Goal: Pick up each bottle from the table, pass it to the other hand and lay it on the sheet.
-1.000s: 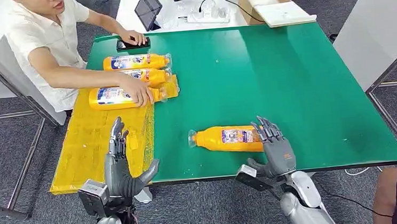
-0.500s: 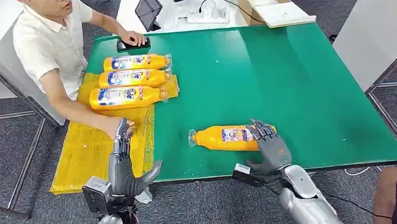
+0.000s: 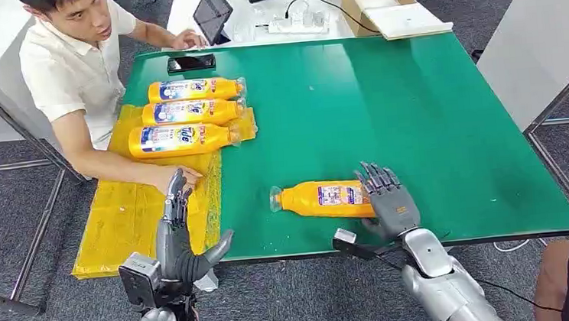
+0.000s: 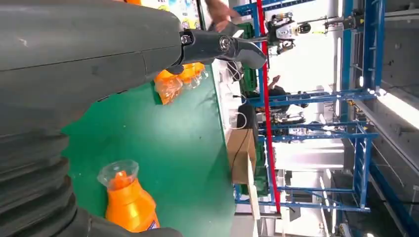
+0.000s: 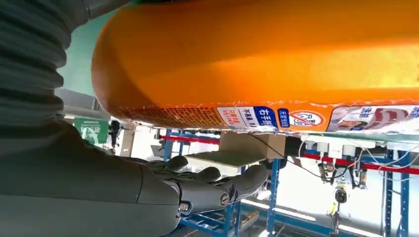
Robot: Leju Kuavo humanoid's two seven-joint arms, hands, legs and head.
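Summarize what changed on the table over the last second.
The person's hand let go of the nearest of the three bottles on the sheet and moved down to the sheet beside the left hand; their other hand left the phone. The right hand stays at the lone bottle, which hasn't moved.

By my right hand (image 3: 389, 198), the bottle (image 5: 257, 59) carries a label (image 5: 276, 117) with Chinese print and a red prohibition sign; too small to read.
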